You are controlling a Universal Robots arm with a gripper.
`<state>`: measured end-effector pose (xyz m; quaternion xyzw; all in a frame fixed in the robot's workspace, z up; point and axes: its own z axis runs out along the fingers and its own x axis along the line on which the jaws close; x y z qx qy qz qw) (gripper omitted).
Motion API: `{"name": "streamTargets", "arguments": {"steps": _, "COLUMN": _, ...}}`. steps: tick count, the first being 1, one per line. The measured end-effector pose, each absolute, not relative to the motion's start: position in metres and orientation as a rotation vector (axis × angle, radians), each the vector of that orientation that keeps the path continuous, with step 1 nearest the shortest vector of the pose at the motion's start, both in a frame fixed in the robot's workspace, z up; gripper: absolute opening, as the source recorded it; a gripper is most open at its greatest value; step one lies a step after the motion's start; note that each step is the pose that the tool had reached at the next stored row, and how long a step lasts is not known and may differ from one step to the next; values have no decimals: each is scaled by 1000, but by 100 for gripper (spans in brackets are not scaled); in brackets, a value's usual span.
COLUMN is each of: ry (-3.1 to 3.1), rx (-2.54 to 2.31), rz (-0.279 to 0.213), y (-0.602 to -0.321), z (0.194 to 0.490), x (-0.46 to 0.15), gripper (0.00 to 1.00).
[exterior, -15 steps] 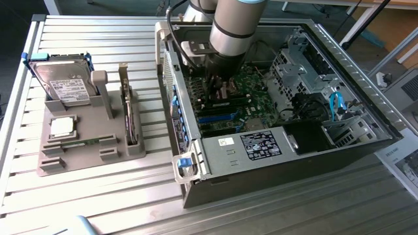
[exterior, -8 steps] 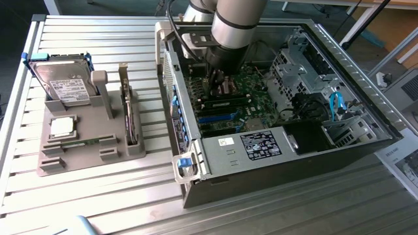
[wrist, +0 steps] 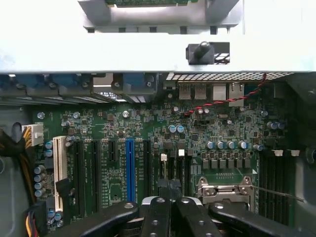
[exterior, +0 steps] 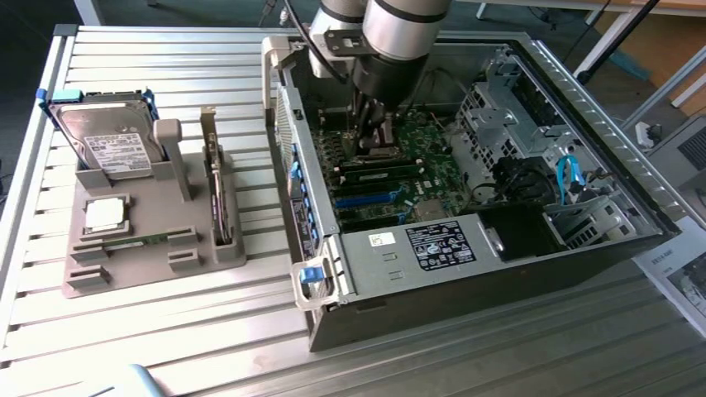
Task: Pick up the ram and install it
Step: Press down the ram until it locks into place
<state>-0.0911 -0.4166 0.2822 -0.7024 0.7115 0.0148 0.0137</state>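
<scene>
- Reaching down into the open case [exterior: 574,91], the gripper [exterior: 375,142] hangs over the motherboard [exterior: 436,178] with its jaws drawn narrow. In the wrist view the gripper [wrist: 170,191] shows only a thin line between its two dark fingers [wrist: 157,210].
- Whether anything thin sits in that line cannot be told.
- The ram [exterior: 138,241], a slim green stick, lies flat in a slot of the grey tray [exterior: 83,285]. It is outside the case, well apart from the gripper and towards the exterior view's left.
- The arm [exterior: 403,25] comes in from the top of the exterior view and drops steeply into the case. Its wrist stands nearly upright just inside the case wall nearest the tray.
- On the tray with the ram stand a hard drive [exterior: 105,141], on edge at the far end, and an expansion card [exterior: 221,207], upright along the side facing the case. A square silver processor [exterior: 105,213] lies flat just beyond the ram.
- The exterior view alone takes in the tray, the slatted table [exterior: 165,58] and the whole case.
- The wrist view shows the board close up: the motherboard [wrist: 148,128], a blue slot [wrist: 130,168], a white slot [wrist: 59,168] and the metal processor socket [wrist: 224,185] just beside the gripper.
</scene>
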Motion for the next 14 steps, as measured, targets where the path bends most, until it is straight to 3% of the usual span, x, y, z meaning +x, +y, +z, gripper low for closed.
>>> {"name": "streamTargets", "arguments": {"steps": 14, "ry": 2217, "rx": -2189, "rz": 45, "y": -417, "z": 291, "x": -65, "gripper": 10}}
